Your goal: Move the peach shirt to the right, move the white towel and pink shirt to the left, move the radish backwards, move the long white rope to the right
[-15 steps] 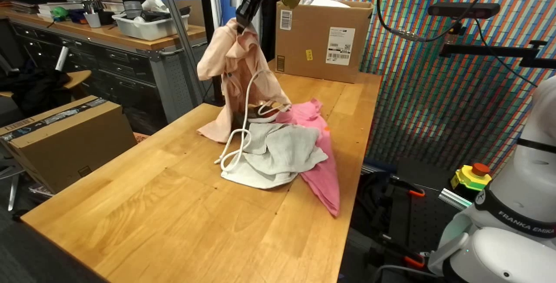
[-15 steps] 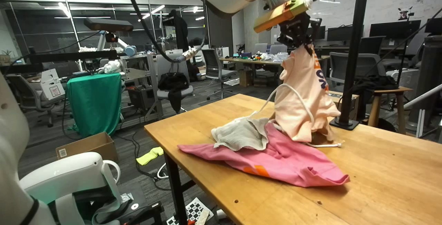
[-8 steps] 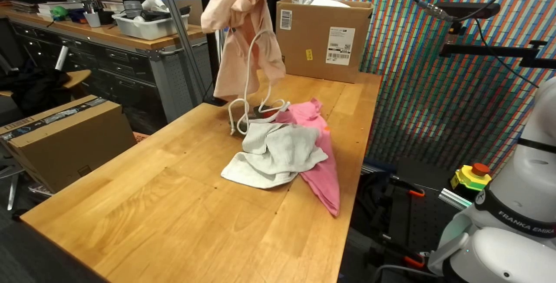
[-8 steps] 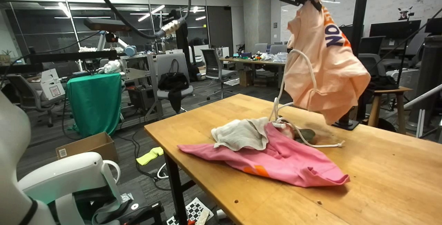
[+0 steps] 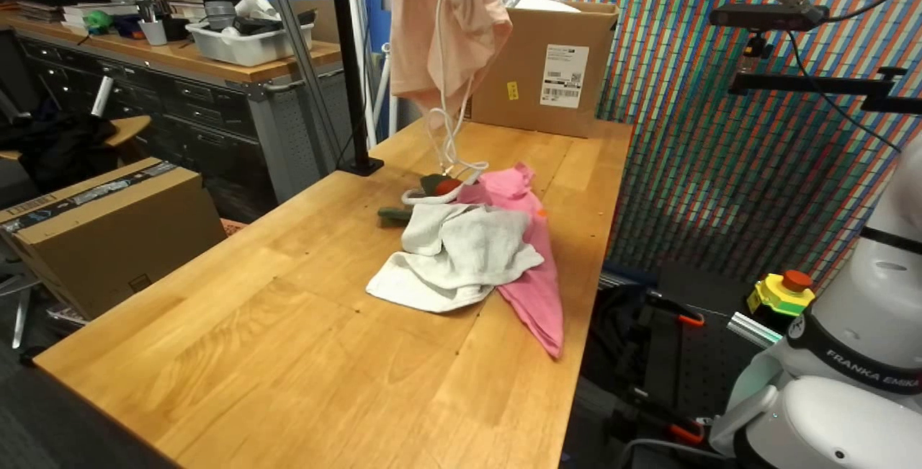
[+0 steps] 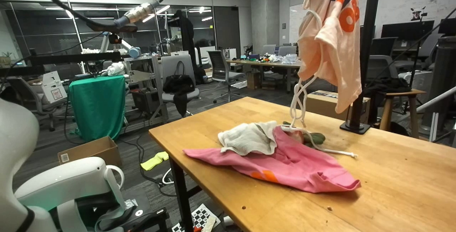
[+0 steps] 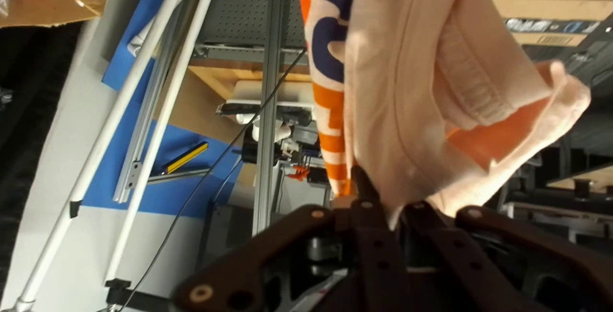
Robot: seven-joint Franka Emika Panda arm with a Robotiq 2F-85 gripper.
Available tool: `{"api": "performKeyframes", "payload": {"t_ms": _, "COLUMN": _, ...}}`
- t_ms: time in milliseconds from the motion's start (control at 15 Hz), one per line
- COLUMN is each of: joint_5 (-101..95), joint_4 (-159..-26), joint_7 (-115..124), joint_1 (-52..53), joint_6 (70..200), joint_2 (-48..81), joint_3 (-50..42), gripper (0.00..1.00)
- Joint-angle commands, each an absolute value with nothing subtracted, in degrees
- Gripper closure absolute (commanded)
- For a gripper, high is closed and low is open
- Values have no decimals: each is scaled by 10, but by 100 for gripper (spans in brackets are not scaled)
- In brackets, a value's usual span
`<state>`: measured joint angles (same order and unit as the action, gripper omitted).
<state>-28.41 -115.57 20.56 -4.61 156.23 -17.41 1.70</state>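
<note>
My gripper (image 7: 383, 202) is shut on the peach shirt (image 7: 407, 86) in the wrist view; it is out of frame in both exterior views. The peach shirt hangs above the table in both exterior views (image 5: 414, 37) (image 6: 331, 43). The white rope (image 6: 335, 151) is draped over the hanging shirt, with its lower part on the table (image 5: 425, 200). The radish (image 5: 448, 186), red with dark green parts, lies partly hidden beside the cloths; it also shows here (image 6: 296, 136). The white towel (image 5: 479, 242) (image 6: 247, 137) lies crumpled on the pink shirt (image 5: 536, 303) (image 6: 295, 171).
A cardboard box (image 5: 565, 116) stands at the table's far end in an exterior view. A black pole (image 6: 367, 29) rises from the edge of the wooden table (image 6: 402, 182), close to the hanging shirt. Another box (image 5: 122, 231) is on the floor.
The peach shirt has risen off the table and swung toward the cardboard box, lifting part of the rope. The radish is uncovered. The gripper left the exterior views; towel and pink shirt stayed.
</note>
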Motion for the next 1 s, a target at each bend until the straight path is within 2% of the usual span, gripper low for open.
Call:
{"api": "performKeyframes", "payload": {"t_ms": 0, "joint_5": -371, "joint_4": -1192, "joint_7": 347, "joint_1": -108, "joint_6": 1647, "joint_2": -205, "joint_3": 48, "gripper": 94}}
{"api": "performKeyframes", "payload": {"t_ms": 400, "joint_5": -532, "joint_4": -1189, "joint_7": 606, "joint_1": -293, "joint_6": 1747, "joint_2": -221, "joint_3": 154, "gripper": 95}}
{"api": "performKeyframes", "payload": {"t_ms": 933, "joint_5": -751, "joint_4": -1073, "joint_7": 938, "joint_1": -623, "joint_6": 1824, "joint_2": -241, "joint_3": 368, "gripper": 95}}
